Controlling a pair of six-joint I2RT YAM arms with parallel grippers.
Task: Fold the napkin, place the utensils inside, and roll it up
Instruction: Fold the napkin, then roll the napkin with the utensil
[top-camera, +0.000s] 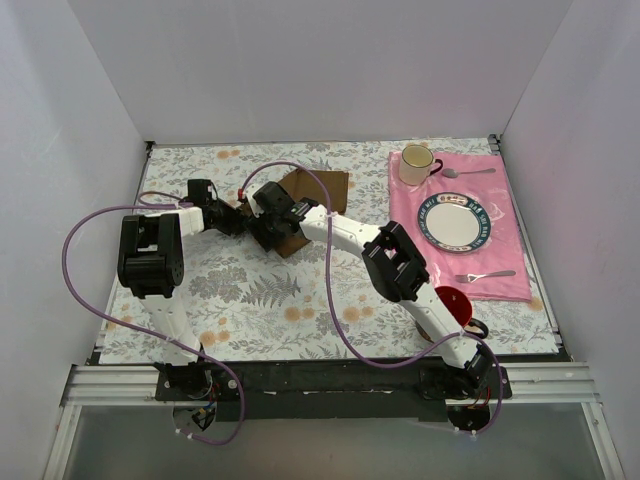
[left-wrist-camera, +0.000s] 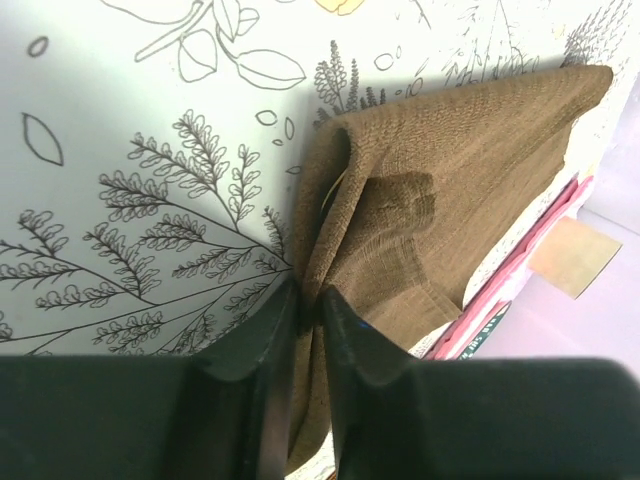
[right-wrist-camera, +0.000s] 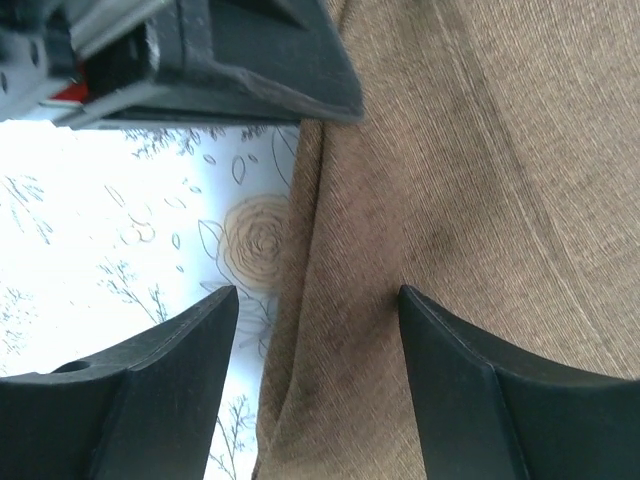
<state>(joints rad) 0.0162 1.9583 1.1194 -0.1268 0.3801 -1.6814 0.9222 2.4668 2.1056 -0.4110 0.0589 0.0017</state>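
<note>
The brown napkin lies bunched on the floral tablecloth at the back middle, part of it under both grippers. My left gripper is shut on a raised fold at the napkin's left edge; its wrist view shows the jaws pinching the cloth. My right gripper is open just above the napkin. In its wrist view the fingers straddle the cloth's edge, without touching it. The spoon with the gold bowl and dark blue-green handle is out of view.
A pink placemat at the right holds a plate, a cream cup, a silver spoon and a silver fork. A red object sits by the right arm. White walls stand on three sides.
</note>
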